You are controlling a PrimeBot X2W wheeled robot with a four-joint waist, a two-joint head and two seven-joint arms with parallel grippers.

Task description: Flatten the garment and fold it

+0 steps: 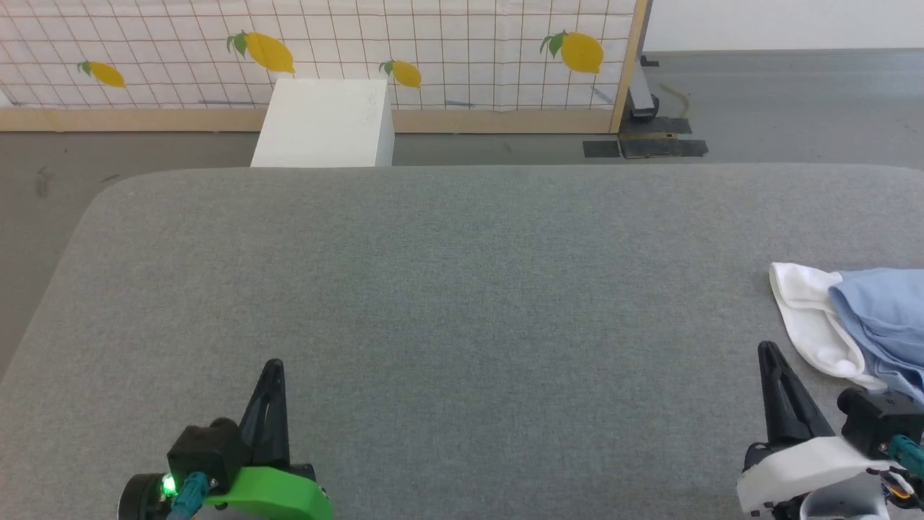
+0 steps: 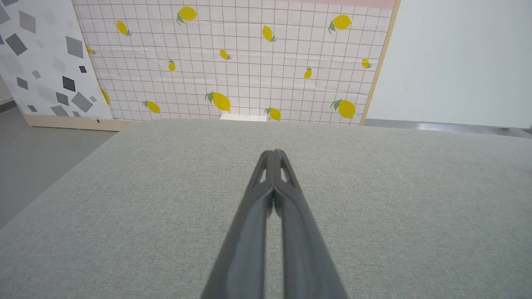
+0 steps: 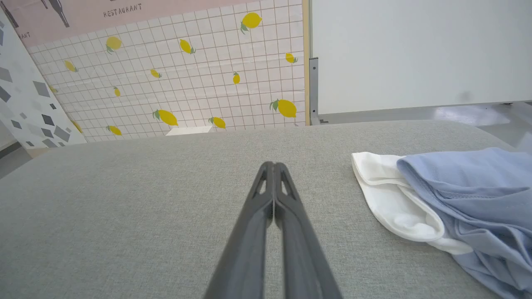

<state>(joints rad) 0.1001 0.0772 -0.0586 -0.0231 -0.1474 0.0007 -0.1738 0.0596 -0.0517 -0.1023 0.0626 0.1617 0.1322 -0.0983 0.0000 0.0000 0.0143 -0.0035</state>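
The garment [image 1: 870, 307] lay bunched at the right edge of the grey fabric-covered counter [image 1: 462, 289], a light blue knit shirt with a white part turned outward toward the middle of the surface. In the head view the frame's right edge cut the cloth off. The blue fabric was heaped in soft folds over the white section, whose rounded hem curled up off the counter. No part of it lay flat or squared.

The right claw [image 1: 766, 352] sat just beside the shirt on its left, its two dark fingers clenched tip to tip on nothing and apart from the cloth. The left claw [image 1: 273, 366] rested well apart from the garment at the counter's near left, likewise pressed closed and empty.

The right wrist view gave the closest look at the shirt, showing stitched seams along the blue folds and a doubled white edge. It also caught the word "RESTAURANT" on a pink band [image 3: 122, 9] above the lemon-print backdrop [image 1: 433, 43], and a plain white wall [image 3: 415, 54] to the right. The left wrist view looked along its closed fingers over bare grey fabric toward the same lemon grid, and took in a pale panel of scattered grey shapes [image 2: 41, 62] at the far left. The head view showed a white box [image 1: 325, 123] standing on the grey floor [image 1: 779, 108] between the counter and the backdrop.
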